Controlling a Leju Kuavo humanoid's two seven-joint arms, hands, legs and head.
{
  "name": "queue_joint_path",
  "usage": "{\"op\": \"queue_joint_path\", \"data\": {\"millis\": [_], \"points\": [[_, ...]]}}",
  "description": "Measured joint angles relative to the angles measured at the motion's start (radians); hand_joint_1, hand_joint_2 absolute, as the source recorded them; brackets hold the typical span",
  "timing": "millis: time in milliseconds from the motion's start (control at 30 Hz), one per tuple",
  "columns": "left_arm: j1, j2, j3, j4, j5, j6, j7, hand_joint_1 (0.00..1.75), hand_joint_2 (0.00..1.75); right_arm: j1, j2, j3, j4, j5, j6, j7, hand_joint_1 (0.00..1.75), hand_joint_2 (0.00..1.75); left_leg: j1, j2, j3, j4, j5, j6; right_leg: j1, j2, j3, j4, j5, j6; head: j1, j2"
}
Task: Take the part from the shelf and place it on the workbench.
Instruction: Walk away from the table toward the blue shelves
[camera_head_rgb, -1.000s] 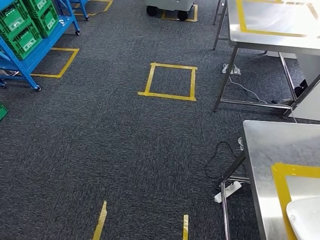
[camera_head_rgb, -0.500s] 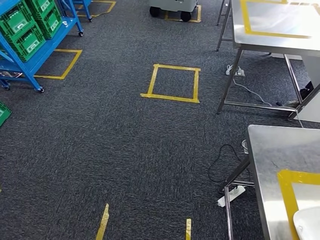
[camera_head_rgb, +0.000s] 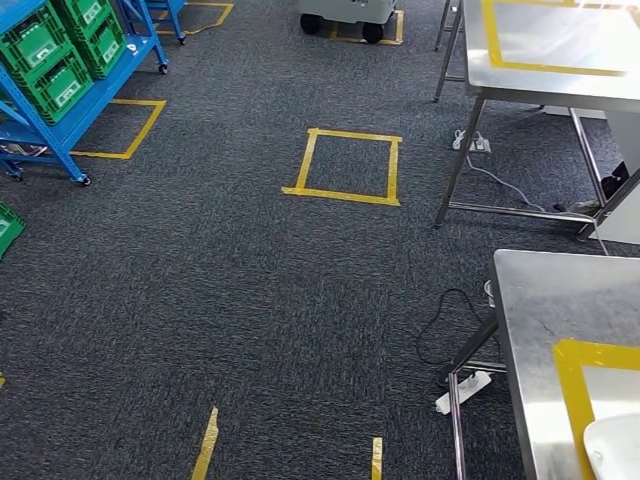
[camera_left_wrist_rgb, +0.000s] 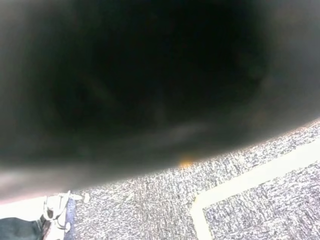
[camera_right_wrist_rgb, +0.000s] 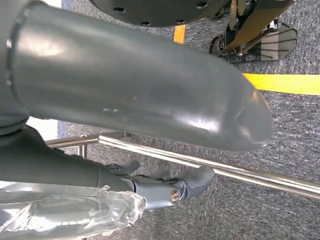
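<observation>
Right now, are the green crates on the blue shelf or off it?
On: green crates sit on the blue shelf tiers.

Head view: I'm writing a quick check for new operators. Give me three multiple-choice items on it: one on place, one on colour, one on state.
1. Where does the blue shelf stand?
A. upper left
B. lower right
C. centre

2. What colour are the crates on it?
A. red
B. green
C. grey

3. How does the black cable by the near workbench lie?
A. stretched straight
B. coiled on the benchtop
C. looped on the carpet

Answers:
1 A: the blue shelf fills the upper left corner.
2 B: the crates are green.
3 C: the black cable curls on the carpet beside the near workbench.
</observation>
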Motion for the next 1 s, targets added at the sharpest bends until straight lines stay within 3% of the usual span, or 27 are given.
{"op": "queue_joint_path", "data": {"millis": [367, 433, 500, 567, 633, 700, 733, 800, 833, 900, 967, 1000], "points": [[0.000, 0.000, 0.020, 0.000, -0.003, -0.010, 0.001, 0.00, 0.00, 0.000, 0.000, 0.004, 0.000, 0.002, -0.003, 0.006, 0.00, 0.00, -0.003, 0.000, 0.000, 0.000, 0.000, 0.000, -0.003, 0.000, 0.001, 0.000, 0.001, 0.000, 0.000, 0.000], [-0.001, 0.001, 0.028, -0.001, -0.010, -0.013, 0.004, 0.00, 0.00, 0.000, 0.000, 0.005, 0.000, 0.006, -0.002, 0.006, 0.00, 0.00, -0.005, 0.000, 0.001, -0.004, -0.002, 0.010, -0.006, -0.001, 0.003, 0.001, 0.013, 0.009, 0.000, 0.000], [-0.002, 0.002, 0.038, -0.003, -0.020, -0.013, 0.006, 0.00, 0.00, 0.001, 0.001, 0.006, 0.000, 0.011, -0.002, 0.008, 0.00, 0.00, -0.004, 0.000, 0.015, -0.026, 0.000, 0.030, -0.008, -0.002, 0.001, 0.014, 0.029, 0.023, 0.000, 0.000], [-0.003, 0.000, 0.045, -0.005, -0.029, -0.012, 0.007, 0.00, 0.00, 0.000, 0.001, 0.006, 0.000, 0.016, -0.002, 0.009, 0.00, 0.00, 0.003, -0.001, 0.033, -0.047, 0.007, 0.040, -0.009, 0.000, -0.022, 0.061, 0.004, 0.030, 0.004, 0.000], [-0.005, -0.002, 0.051, -0.006, -0.037, -0.012, 0.009, 0.00, 0.00, -0.004, 0.001, 0.006, 0.000, 0.021, -0.002, 0.008, 0.00, 0.00, 0.007, 0.000, 0.038, -0.051, 0.009, 0.037, -0.014, 0.001, -0.073, 0.161, -0.058, 0.036, 0.008, 0.000], [-0.006, -0.004, 0.060, -0.007, -0.041, -0.012, 0.009, 0.00, 0.00, -0.004, 0.001, 0.005, 0.000, 0.026, -0.003, 0.007, 0.00, 0.00, 0.010, 0.000, 0.041, -0.050, 0.005, 0.028, -0.024, 0.001, -0.117, 0.240, -0.093, 0.044, 0.008, 0.000], [-0.006, -0.004, 0.064, -0.007, -0.042, -0.011, 0.009, 0.00, 0.00, -0.003, 0.001, 0.005, 0.000, 0.027, -0.003, 0.006, 0.00, 0.00, 0.015, 0.000, 0.045, -0.049, 0.001, 0.021, -0.030, 0.001, -0.119, 0.237, -0.083, 0.050, 0.008, 0.000], [-0.005, -0.005, 0.068, -0.007, -0.044, -0.011, 0.009, 0.00, 0.00, -0.003, 0.001, 0.003, 0.000, 0.031, -0.002, 0.004, 0.00, 0.00, 0.027, -0.001, 0.059, -0.043, -0.012, -0.001, -0.045, 0.002, -0.075, 0.141, -0.017, 0.065, 0.008, 0.000], [-0.006, -0.004, 0.070, -0.008, -0.044, -0.011, 0.009, 0.00, 0.00, -0.003, 0.001, 0.003, 0.001, 0.032, -0.002, 0.003, 0.00, 0.00, 0.032, -0.003, 0.066, -0.038, -0.021, -0.013, -0.048, 0.005, -0.052, 0.089, 0.002, 0.075, 0.012, 0.000], [-0.010, -0.002, 0.073, -0.009, -0.044, -0.009, 0.010, 0.00, 0.00, -0.006, 0.001, 0.002, 0.002, 0.037, -0.001, 0.001, 0.00, 0.00, 0.035, -0.004, 0.065, -0.025, -0.037, -0.034, -0.049, 0.009, -0.028, 0.030, 0.001, 0.066, 0.021, 0.000], [-0.014, -0.004, 0.075, -0.010, -0.045, -0.007, 0.010, 0.00, 0.00, -0.005, 0.000, 0.000, 0.003, 0.042, -0.001, -0.001, 0.00, 0.00, 0.035, -0.004, 0.062, -0.020, -0.046, -0.047, -0.044, 0.009, -0.026, 0.029, -0.012, 0.035, 0.022, 0.000], [-0.014, -0.005, 0.076, -0.011, -0.045, -0.006, 0.011, 0.00, 0.00, -0.003, 0.001, -0.001, 0.003, 0.045, 0.000, -0.002, 0.00, 0.00, 0.038, -0.004, 0.062, -0.014, -0.046, -0.050, -0.043, 0.008, -0.022, 0.031, -0.008, 0.027, 0.018, 0.000]]}}
